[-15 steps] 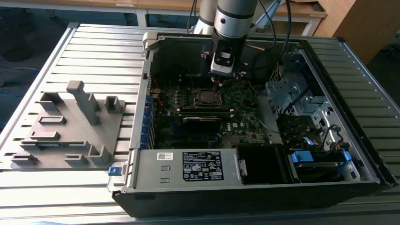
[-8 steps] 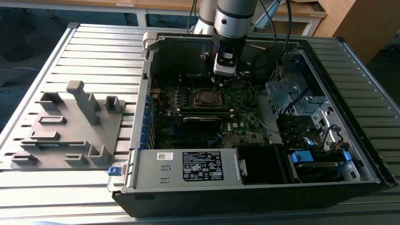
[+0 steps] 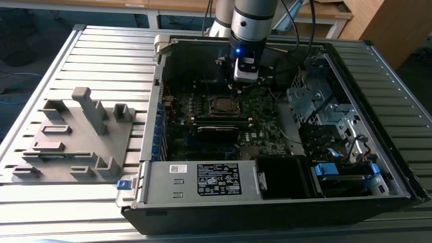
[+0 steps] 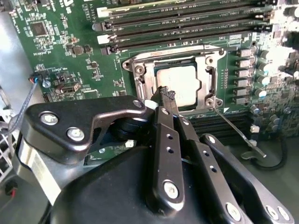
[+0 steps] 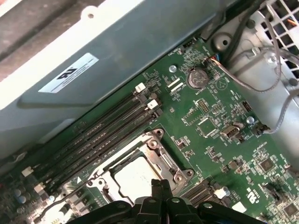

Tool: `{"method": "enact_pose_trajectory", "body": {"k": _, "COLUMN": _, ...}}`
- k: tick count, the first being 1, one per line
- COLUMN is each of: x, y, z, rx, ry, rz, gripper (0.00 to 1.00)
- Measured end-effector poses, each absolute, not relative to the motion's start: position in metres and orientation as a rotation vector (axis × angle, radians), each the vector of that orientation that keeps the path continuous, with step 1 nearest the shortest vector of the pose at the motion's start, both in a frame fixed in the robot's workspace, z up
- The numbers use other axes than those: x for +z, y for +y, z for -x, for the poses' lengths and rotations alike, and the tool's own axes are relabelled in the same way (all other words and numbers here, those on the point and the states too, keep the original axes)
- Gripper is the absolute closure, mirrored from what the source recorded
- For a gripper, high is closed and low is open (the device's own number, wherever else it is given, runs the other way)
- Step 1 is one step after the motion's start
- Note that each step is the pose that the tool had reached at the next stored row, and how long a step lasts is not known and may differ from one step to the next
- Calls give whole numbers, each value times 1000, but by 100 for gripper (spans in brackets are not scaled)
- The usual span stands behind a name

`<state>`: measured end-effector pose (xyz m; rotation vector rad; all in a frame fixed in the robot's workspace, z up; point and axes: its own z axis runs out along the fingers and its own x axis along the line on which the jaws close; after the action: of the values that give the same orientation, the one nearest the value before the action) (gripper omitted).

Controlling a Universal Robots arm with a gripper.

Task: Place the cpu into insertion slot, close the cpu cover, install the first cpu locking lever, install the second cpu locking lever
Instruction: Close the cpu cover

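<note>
The cpu (image 4: 180, 84) lies flat in the insertion slot (image 4: 138, 70), its silver-grey top showing through the window of the cpu cover (image 4: 205, 70), which is folded down over it. A thin locking lever (image 4: 233, 128) sticks out from the socket's corner, free of its catch. My gripper (image 4: 167, 94) is shut with nothing between its fingers, and its tips hover at the socket's edge beside the chip. The first wrist view shows the gripper (image 5: 161, 183) just past the cpu (image 5: 133, 179). In the exterior view the gripper (image 3: 240, 87) hangs above the socket (image 3: 223, 105) inside the case.
Long black memory slots (image 4: 187, 21) run beside the socket. The case wall (image 5: 117, 42), drive cage (image 3: 317, 101) and loose cables (image 5: 261, 84) ring the board. The power supply (image 3: 202, 179) sits at the case front. A grey fixture (image 3: 74, 136) stands on the table at the exterior view's left.
</note>
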<state>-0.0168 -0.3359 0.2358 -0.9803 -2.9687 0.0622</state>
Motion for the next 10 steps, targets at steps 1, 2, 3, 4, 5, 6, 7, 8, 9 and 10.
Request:
{"method": "enact_pose_trajectory", "body": {"k": 1, "x": 236, "y": -336, "z": 17, "rx": 62, "ry": -2974, "rz": 966, "gripper": 89}}
{"method": "enact_pose_trajectory", "body": {"k": 2, "x": 236, "y": -336, "z": 17, "rx": 62, "ry": -2979, "rz": 949, "gripper": 89}}
{"method": "enact_pose_trajectory", "body": {"k": 3, "x": 236, "y": -336, "z": 17, "rx": 63, "ry": -2984, "rz": 933, "gripper": 89}}
{"method": "enact_pose_trajectory", "body": {"k": 4, "x": 236, "y": -336, "z": 17, "rx": 63, "ry": -2990, "rz": 917, "gripper": 89}}
{"method": "enact_pose_trajectory", "body": {"k": 5, "x": 236, "y": -336, "z": 17, "rx": 63, "ry": -2995, "rz": 900, "gripper": 89}}
{"method": "enact_pose_trajectory", "body": {"k": 6, "x": 236, "y": -336, "z": 17, "rx": 63, "ry": -3000, "rz": 884, "gripper": 89}}
{"method": "enact_pose_trajectory", "body": {"k": 7, "x": 236, "y": -336, "z": 17, "rx": 63, "ry": -3005, "rz": 868, "gripper": 89}}
{"method": "enact_pose_trajectory", "body": {"k": 8, "x": 236, "y": -336, "z": 17, "rx": 63, "ry": -3010, "rz": 852, "gripper": 89}}
{"method": "enact_pose_trajectory", "body": {"k": 9, "x": 236, "y": -336, "z": 17, "rx": 63, "ry": -3015, "rz": 835, "gripper": 89}}
{"method": "enact_pose_trajectory", "body": {"k": 10, "x": 236, "y": -336, "z": 17, "rx": 63, "ry": -3019, "rz": 820, "gripper": 89}}
